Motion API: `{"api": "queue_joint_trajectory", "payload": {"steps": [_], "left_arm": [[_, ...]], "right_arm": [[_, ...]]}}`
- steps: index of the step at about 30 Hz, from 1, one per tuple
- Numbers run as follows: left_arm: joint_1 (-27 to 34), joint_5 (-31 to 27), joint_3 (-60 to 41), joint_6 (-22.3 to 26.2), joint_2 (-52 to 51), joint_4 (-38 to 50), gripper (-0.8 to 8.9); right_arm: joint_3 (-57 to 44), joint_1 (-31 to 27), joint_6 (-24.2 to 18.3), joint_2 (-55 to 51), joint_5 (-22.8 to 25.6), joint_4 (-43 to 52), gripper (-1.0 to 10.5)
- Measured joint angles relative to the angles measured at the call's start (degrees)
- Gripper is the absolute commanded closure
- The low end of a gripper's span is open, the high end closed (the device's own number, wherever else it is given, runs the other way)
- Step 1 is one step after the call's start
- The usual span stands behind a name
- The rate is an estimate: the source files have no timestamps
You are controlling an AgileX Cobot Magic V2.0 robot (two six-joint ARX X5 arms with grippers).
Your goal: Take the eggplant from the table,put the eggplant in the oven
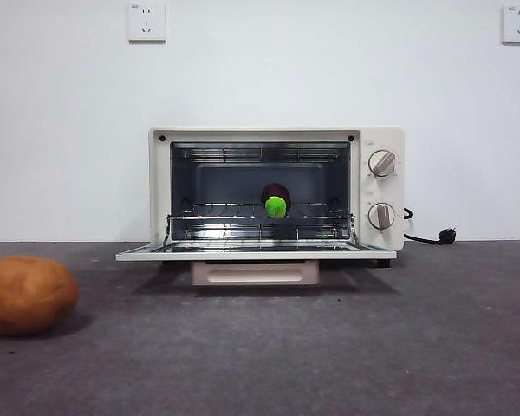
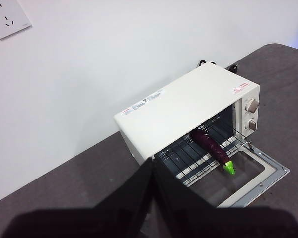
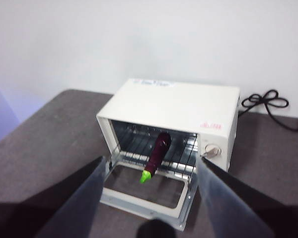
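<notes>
The dark purple eggplant (image 1: 276, 199) lies on the wire rack inside the cream-white oven (image 1: 377, 186), its green stem cap pointing out toward the open door (image 1: 256, 252). Both wrist views show it there: eggplant (image 2: 209, 144), eggplant (image 3: 157, 152). My left gripper (image 2: 153, 163) hangs high above the table to one side of the oven (image 2: 184, 106), its jaws pressed together and empty. Raised in front of the oven (image 3: 188, 109), my right gripper (image 3: 151, 166) is open with nothing between its jaws. No arm shows in the front view.
A round orange-brown potato (image 1: 26, 295) sits on the dark grey table (image 1: 329, 347) at the near left. The oven's black power cord (image 1: 433, 236) lies behind it at the right. Two wall sockets are on the white wall.
</notes>
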Motion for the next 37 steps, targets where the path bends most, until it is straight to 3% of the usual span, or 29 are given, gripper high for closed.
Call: {"api": "queue_joint_trajectory", "payload": {"steps": [5, 14, 19, 24, 32, 37], "left_arm": [[0.0, 0.0, 0.0, -0.02, 0.0, 0.0, 8.19], [0.0, 0.0, -0.2, -0.02, 0.79, 0.07, 8.19], [2.14, 0.74, -6.14, -0.02, 1.14, 2.16, 8.19], [9.16, 8.41, -16.87, -0.24, 1.4, 7.85, 8.19], [23.96, 26.51, -36.83, -3.02, 3.72, 20.63, 8.19], [28.04, 33.62, -45.77, -5.22, 9.22, 26.99, 8.19]], "right_arm": [[3.08, 0.0, -1.01, -0.59, 0.48, -0.94, 9.6], [4.96, 0.0, -2.97, -0.57, 0.13, -5.11, 9.6], [4.98, 0.11, -2.97, -0.59, -0.74, -5.86, 9.6], [5.05, 1.11, -2.99, -0.98, -0.79, -7.96, 9.6], [5.46, 1.14, -3.02, -2.19, -0.61, -12.52, 9.6], [5.57, 1.14, -3.02, -3.06, -0.59, -15.76, 9.6]]}}
